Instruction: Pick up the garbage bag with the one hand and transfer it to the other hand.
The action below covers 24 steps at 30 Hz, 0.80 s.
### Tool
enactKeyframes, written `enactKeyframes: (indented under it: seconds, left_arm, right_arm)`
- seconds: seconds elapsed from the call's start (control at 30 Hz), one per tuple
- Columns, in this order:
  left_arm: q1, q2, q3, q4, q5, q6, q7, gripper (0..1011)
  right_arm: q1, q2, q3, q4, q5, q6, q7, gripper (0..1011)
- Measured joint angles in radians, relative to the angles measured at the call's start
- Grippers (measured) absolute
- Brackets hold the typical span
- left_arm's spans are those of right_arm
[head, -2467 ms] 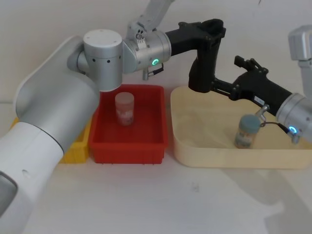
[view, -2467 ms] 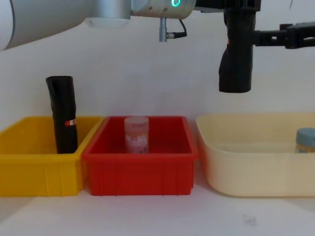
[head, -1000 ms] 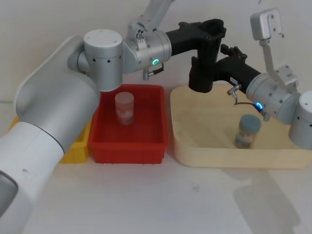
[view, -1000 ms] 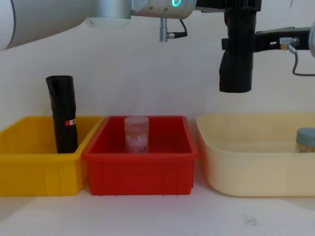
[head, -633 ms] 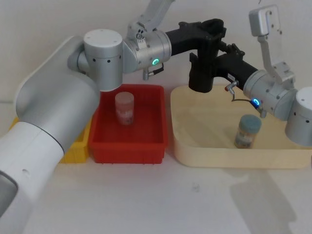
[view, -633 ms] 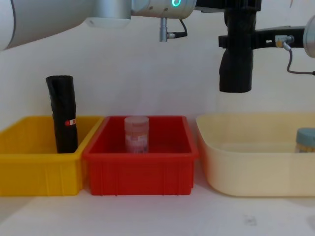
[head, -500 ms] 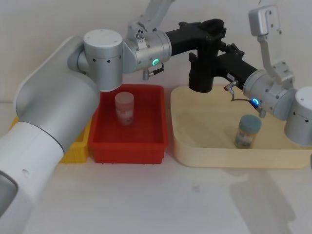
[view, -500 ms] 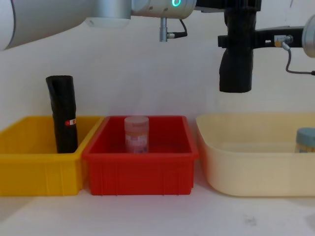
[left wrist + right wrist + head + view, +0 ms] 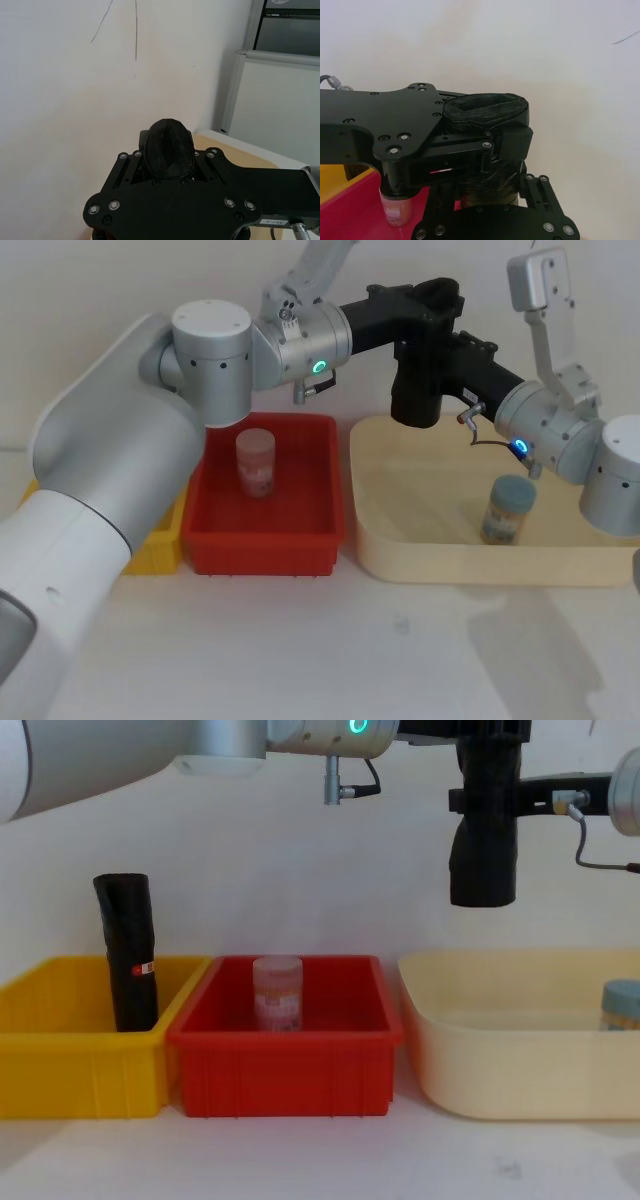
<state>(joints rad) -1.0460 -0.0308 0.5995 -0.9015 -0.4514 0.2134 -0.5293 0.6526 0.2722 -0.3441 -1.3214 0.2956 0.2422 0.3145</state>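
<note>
A: The garbage bag point(image 9: 483, 830) hangs upright, high above the cream tray's point(image 9: 372, 540) near-left corner. The one hand point(image 9: 424, 306) pinches its upper end.

B: The other hand point(image 9: 446, 353) comes in from the right at mid-roll, its fingers either side of the bag (whether they press yet, I cannot tell).

A: Judgement: let the right grip firm up on the roll's middle before the left lets go; release slowly, no sideways pull.
</note>
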Motion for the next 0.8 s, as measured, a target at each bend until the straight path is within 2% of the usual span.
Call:
enactKeyframes:
  seconds: [0.1, 0.57, 0.67, 0.7, 0.73, 0.8]
  left_arm:
    - [0.0, 0.0, 0.0, 0.0, 0.0, 0.0, 0.0, 341]
    - [0.0, 0.0, 0.0, 0.0, 0.0, 0.0, 0.0, 343]
    - [0.0, 0.0, 0.0, 0.0, 0.0, 0.0, 0.0, 403]
    - [0.0, 0.0, 0.0, 0.0, 0.0, 0.0, 0.0, 457]
    - [0.0, 0.0, 0.0, 0.0, 0.0, 0.0, 0.0, 457]
    - [0.0, 0.0, 0.0, 0.0, 0.0, 0.0, 0.0, 532]
  right_arm:
    - [0.001, -0.001, 0.0, 0.001, 0.0, 0.0, 0.0, 573]
    - [0.003, -0.002, 0.001, 0.005, 0.0, -0.002, 0.0, 573]
    - [0.003, -0.002, 0.001, 0.005, 0.0, -0.002, -0.001, 572]
    - [0.003, -0.002, 0.001, 0.005, 0.0, -0.001, -0.001, 571]
    - [0.003, -0.002, 0.001, 0.005, 0.0, -0.002, -0.001, 571]
    - [0.003, -0.003, 0.001, 0.005, 0.0, -0.001, -0.001, 570]
